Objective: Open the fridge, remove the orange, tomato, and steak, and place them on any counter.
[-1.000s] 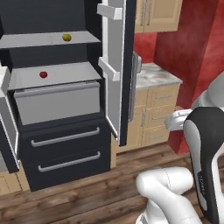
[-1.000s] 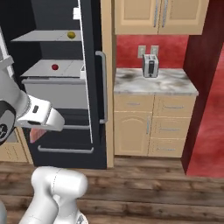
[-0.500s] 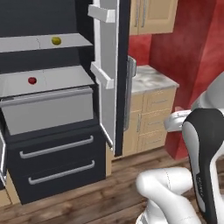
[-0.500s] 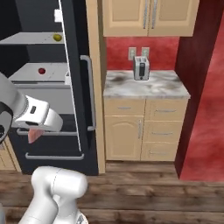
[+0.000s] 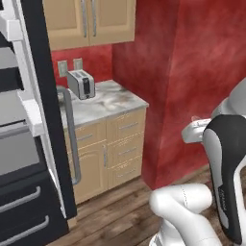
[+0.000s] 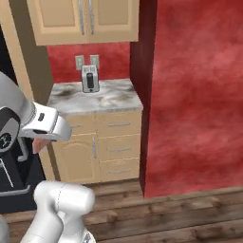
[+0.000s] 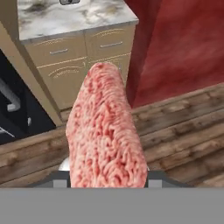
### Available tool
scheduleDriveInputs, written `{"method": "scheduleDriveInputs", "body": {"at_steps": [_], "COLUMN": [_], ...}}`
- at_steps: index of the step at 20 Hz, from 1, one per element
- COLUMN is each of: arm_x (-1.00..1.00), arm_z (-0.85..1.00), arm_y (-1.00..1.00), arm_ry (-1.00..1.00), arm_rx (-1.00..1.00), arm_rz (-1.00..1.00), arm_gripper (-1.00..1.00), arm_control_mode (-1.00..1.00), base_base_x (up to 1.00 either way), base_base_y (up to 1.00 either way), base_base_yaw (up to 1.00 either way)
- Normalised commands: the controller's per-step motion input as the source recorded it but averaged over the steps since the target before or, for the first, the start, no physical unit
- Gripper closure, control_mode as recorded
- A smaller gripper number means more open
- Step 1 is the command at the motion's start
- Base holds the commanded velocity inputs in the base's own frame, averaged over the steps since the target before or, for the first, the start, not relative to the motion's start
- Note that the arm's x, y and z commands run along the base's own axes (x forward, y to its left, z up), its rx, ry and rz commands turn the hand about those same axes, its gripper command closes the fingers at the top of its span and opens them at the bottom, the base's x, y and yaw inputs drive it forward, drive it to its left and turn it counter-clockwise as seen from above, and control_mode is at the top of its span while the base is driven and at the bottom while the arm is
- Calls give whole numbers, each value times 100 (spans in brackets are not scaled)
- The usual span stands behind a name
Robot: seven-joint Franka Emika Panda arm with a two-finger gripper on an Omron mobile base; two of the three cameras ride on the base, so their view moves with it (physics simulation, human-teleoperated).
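— Gripper (image 7: 107, 186) state?
— Clamped on one steak (image 7: 106, 131), held above the wood floor (image 7: 183, 131).
— Which way does it lie?
— Its long axis runs straight out from the fingers, toward the counter (image 7: 65, 17).
— Beyond that?
— One toaster (image 6: 89, 79) on the counter; one fridge (image 5: 43, 120), door open.

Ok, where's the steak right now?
In the hand view the steak sits in the gripper, hanging above the wood floor in front of the counter and its beige cabinets.
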Motion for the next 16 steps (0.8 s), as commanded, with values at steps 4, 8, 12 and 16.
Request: {"method": "scheduleDriveInputs", "body": {"at_steps": [4,8,12,16], "arm_x": [0,0,0,0], "arm_z": [0,0,0,0], "arm_y": [0,0,0,0], "arm_ry": [0,0,0,0], "arm_rx": [0,0,0,0], "arm_rz": [0,0,0,0], "arm_gripper": [100,100,100,100], "arm_control_mode": [100,100,100,100], "base_base_x": [71,100,100,83], "base_base_y": [-47,-33,-4,37], "base_base_yaw": [-29,6,37,60]}}
